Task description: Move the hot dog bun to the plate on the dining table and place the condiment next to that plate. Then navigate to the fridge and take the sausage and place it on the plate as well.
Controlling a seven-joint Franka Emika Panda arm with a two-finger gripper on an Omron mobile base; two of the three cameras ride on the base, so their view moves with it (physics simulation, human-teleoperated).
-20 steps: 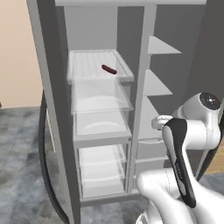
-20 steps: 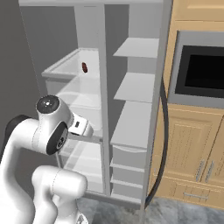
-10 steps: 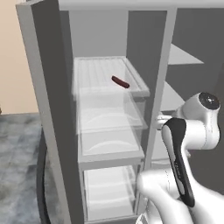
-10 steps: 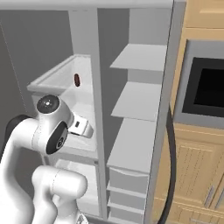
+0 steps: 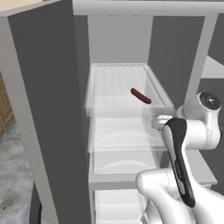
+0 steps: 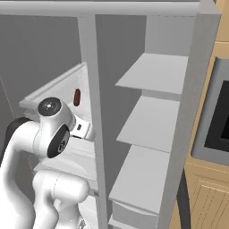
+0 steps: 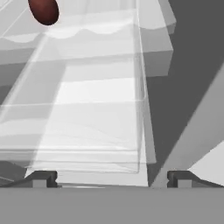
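1. One sausage (image 5: 141,96) lies alone on the top tray (image 5: 109,83) of the fridge (image 5: 48,109), angled across the tray's right half, near its right rim and apart from the front lip.
2. Open room sits all round it on that tray: bare surface to the left and behind, and the front lip is low and see-through.
3. Tight edges, though: a grey divider post (image 6: 91,116) runs full height just right of the trays, and the open door (image 5: 43,131) stands as a tall wall on the left.
4. Below the top tray, more clear drawers (image 5: 124,144) stack up, and nothing shows inside them.
5. Right of the post, pale shelves (image 6: 154,74) step down one under another, bare on top.
6. Gripper (image 7: 111,178) looks down in front of the sausage, from above tray level; in the hand view the sausage (image 7: 43,11) peeks in at the top left corner.
7. Fingers (image 7: 41,178) stand spread wide apart with nothing between them.
8. Since half a second ago, the whole fridge looms larger in both base views: the base has rolled closer. The sausage keeps its spot on the tray.
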